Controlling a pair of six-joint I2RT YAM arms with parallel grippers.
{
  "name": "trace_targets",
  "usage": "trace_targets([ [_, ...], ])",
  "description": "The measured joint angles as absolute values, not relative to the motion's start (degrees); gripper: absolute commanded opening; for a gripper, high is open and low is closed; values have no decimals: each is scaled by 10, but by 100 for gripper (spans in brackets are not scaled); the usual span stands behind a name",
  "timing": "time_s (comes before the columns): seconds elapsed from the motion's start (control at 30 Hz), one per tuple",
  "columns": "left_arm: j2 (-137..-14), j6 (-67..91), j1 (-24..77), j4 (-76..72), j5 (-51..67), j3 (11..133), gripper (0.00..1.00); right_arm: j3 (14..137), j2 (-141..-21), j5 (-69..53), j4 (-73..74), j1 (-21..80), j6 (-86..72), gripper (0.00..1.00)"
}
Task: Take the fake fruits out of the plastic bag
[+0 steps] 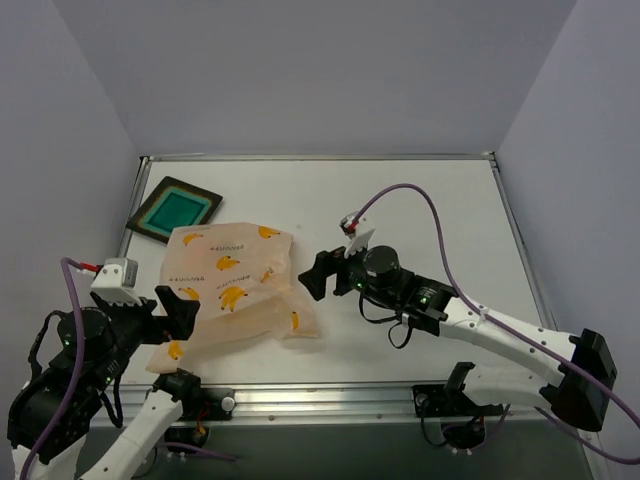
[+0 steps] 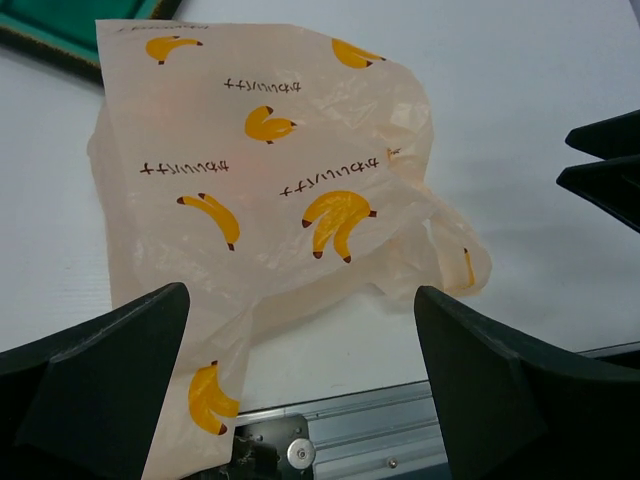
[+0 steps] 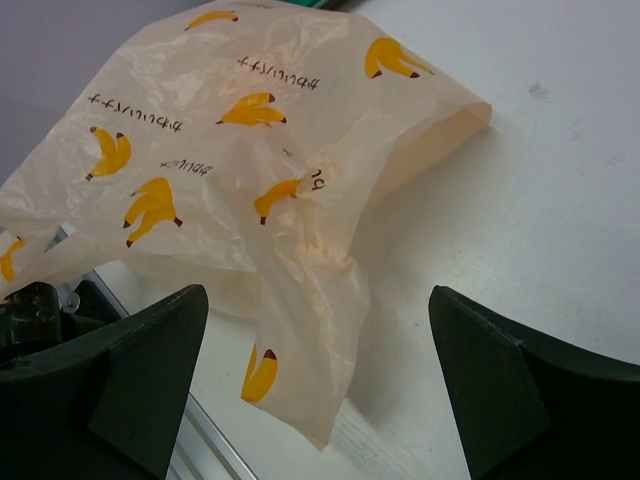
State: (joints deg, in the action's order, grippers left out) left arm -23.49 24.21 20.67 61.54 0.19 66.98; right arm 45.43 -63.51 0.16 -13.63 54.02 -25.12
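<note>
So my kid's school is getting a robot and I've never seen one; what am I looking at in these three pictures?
Two robot arms stand bolted at the near edge of a white table. One picture looks down from above and behind them; the other two come from cameras on each wrist, so the dark shapes at their bottom corners are that arm's own fingers. The left pincer and right pincer are both open and hold nothing. Between them lies a crinkly translucent peach plastic bag printed with yellow bananas. Behind it sits a dark-rimmed square teal tray. No toy fruits show; they may be inside the bag.
</note>
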Motion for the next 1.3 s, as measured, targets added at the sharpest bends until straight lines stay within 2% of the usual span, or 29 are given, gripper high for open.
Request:
trace_targets([
  [0.4, -278, 272, 207, 647, -95, 662, 94, 503, -745, 30, -130, 620, -213, 92],
  [0.83, -381, 319, 206, 554, -230, 555, 96, 513, -775, 4, -112, 680, -173, 93],
  [0.9, -388, 320, 203, 547, -241, 551, 100, 521, -793, 10, -112, 682, -163, 90],
  [0.97, -396, 321, 195, 533, -248, 542, 91, 529, -815, 31, -112, 682, -154, 86],
  [1.0, -400, 321, 189, 526, -247, 537, 70, 531, -824, 43, -112, 682, -151, 83],
  [1.03, -405, 323, 181, 519, -245, 532, 62, 535, -835, 57, -112, 682, -147, 76],
  [1.07, -408, 322, 173, 510, -244, 526, 54, 540, -848, 72, -112, 682, -143, 52],
  [1.1, -413, 321, 164, 499, -240, 519, 34, 546, -861, 88, -113, 682, -137, 41],
  [1.13, -420, 322, 156, 489, -235, 514, 23, 552, -875, 108, -115, 682, -133, 29],
  [1.17, -430, 320, 143, 476, -229, 509, 15, 555, -884, 123, -118, 682, -133, 9],
  [1.23, -455, 315, 111, 449, -202, 501, 3, 556, -893, 146, -125, 682, -133, 5],
  [1.3, -482, 311, 83, 423, -170, 497, 2, 556, -892, 159, -135, 682, -136, 2],
])
